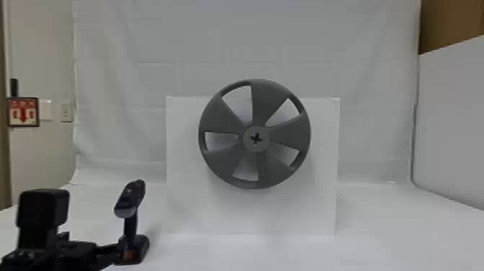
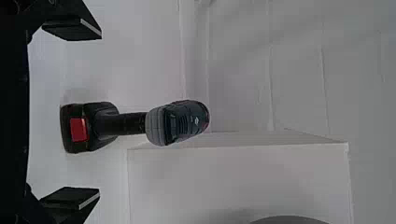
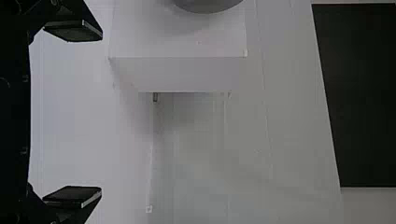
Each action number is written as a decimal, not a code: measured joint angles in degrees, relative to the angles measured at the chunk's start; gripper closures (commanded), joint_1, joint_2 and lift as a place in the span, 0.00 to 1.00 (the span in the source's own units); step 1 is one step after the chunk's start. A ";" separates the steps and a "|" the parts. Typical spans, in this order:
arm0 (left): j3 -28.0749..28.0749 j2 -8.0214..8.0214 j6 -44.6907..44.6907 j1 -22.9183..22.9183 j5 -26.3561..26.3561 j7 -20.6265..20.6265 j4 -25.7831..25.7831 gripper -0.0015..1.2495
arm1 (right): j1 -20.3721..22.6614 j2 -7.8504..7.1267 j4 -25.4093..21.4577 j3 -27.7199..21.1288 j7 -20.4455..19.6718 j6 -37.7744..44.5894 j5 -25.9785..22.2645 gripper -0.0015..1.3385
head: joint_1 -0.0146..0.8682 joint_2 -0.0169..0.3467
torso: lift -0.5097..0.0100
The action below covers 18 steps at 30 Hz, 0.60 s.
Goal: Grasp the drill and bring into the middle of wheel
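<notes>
Black and grey, the drill (image 1: 130,212) is stood upright left of the round spoked wheel (image 1: 279,137), its rounded rear turned robotward. Left gripper (image 1: 88,248) and right gripper (image 3: 102,114) are spread apart.

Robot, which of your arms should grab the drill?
Probably the left: its gripper is open, with the drill lined up ahead. The right gripper is open too, but over past the wheel.

The white table (image 1: 381,234) carried a cordless drill (image 1: 131,221), standing upright on its battery base (image 1: 141,248), and a plain white box (image 1: 187,201), which stood to the robot's right of the drill, apart from it.
</notes>
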 measured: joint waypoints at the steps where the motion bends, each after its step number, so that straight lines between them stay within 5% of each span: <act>1: 0.00 -0.01 -0.52 -0.20 0.53 0.44 0.78 0.08 | 0.00 0.00 0.00 0.05 0.00 0.04 0.04 0.10 | 0.08 0.13 | 0.21; 18: -1.35 -0.05 -10.42 -4.91 7.05 4.66 14.50 0.09 | 0.18 -0.09 0.00 0.62 0.00 0.42 0.47 0.10 | 0.08 0.13 | 0.21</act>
